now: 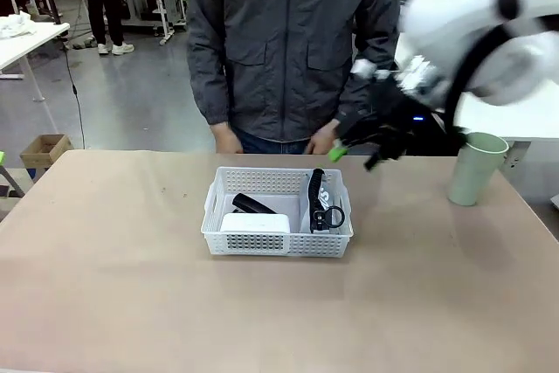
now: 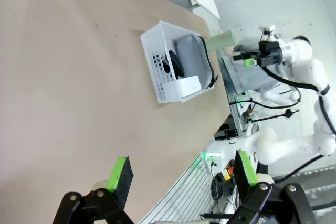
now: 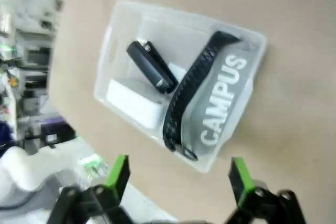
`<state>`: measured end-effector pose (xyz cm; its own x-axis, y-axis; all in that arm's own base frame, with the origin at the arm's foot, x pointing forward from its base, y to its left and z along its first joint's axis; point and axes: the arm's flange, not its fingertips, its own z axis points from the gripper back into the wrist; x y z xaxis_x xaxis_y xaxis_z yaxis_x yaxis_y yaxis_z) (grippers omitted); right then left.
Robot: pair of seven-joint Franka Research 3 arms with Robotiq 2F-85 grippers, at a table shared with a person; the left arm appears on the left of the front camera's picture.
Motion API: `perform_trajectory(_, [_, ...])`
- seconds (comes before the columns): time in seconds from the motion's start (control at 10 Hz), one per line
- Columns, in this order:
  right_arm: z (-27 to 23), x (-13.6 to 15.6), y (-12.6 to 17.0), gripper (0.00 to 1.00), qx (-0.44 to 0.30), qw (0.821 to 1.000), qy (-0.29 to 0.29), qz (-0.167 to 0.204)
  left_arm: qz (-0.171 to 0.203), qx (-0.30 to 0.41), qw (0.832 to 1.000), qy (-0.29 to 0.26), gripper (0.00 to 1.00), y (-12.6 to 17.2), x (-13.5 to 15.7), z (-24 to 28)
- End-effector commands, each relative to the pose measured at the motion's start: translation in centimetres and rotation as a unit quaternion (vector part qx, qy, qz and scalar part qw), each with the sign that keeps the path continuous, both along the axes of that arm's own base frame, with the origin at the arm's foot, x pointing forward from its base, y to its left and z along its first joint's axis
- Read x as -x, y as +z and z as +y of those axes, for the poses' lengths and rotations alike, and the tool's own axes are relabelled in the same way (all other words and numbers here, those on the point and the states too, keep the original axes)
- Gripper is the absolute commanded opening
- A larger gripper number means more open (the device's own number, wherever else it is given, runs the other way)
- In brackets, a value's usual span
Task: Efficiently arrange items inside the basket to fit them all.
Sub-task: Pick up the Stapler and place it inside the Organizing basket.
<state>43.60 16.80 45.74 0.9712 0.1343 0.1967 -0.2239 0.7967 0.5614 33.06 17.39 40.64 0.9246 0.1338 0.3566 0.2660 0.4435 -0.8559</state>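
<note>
Three of four items already lie in the white perforated basket [image 1: 278,246]: the grey "CAMPUS" pouch [image 3: 226,98] filling the right half, black strap laid along it; the white boxy device [image 1: 254,223] against the near wall of the left half; the black stapler [image 1: 253,205] just behind that. Still outside: the pale green cup [image 1: 476,168], upright on the table well to the right of the basket.

Right gripper [image 1: 356,156] above the table past the basket's far right corner, between basket and cup, jaws spread and empty. Left gripper [image 2: 182,171] high over the table, well apart from the basket, fingers likewise spread with nothing between them.

Step in hand, by judgement: withdrawing the right arm, empty. If the cup is to be fetched:
- Grip it squarely across the wall near the rim to avoid tipping it.
- Carry it to the basket's left half, with seemingly little bare floor left there, only behind the stapler by the far wall.
- Probably needs laying on its side, or the stapler nudged toward the device first.
- Keep clear of the person's hand [image 1: 229,139] behind the basket's far left corner.

Hard to make out:
- Right gripper smeared by blur in the front view.
- Floor behind the stapler half hidden by the basket wall, and soft in the right wrist view, so free room uncertain.
- Inside of the cup unseen.
</note>
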Motion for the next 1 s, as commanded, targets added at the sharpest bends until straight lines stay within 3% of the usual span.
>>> perform_trajectory(0.0, [-8.4,4.6,-0.4,1.00,-0.118,0.988,-0.102,0.008,0.005,0.004,1.000,-0.002,1.00,0.3,0.3,-0.1])
perform_trajectory(0.2, [-18.1,8.0,-2.7,1.00,-0.227,0.950,-0.210,0.052,0.005,0.004,1.000,-0.002,1.00,0.3,0.3,-0.1])
perform_trajectory(0.4, [-25.8,12.2,-6.4,1.00,-0.354,0.911,-0.208,0.032,0.005,0.004,1.000,-0.002,1.00,0.3,0.3,-0.1])
perform_trajectory(0.5, [-28.2,14.1,-8.7,1.00,-0.371,0.900,-0.226,0.019,0.005,0.004,1.000,-0.002,1.00,0.3,0.3,-0.1])
perform_trajectory(0.6, [-29.4,15.8,-11.6,1.00,-0.351,0.909,-0.223,-0.024,0.005,0.004,1.000,-0.002,1.00,0.3,0.3,-0.1])
perform_trajectory(0.7, [-29.3,16.3,-13.8,1.00,-0.330,0.922,-0.198,-0.044,0.005,0.004,1.000,-0.002,1.00,0.3,0.3,-0.1])
perform_trajectory(0.8, [-27.8,15.3,-15.2,1.00,-0.279,0.943,-0.177,-0.037,0.005,0.004,1.000,-0.002,1.00,0.3,0.3,-0.1])
perform_trajectory(0.9, [-34.1,12.8,-9.0,1.00,-0.353,0.905,-0.237,-0.014,0.005,0.004,1.000,-0.002,1.00,0.3,0.3,-0.1])
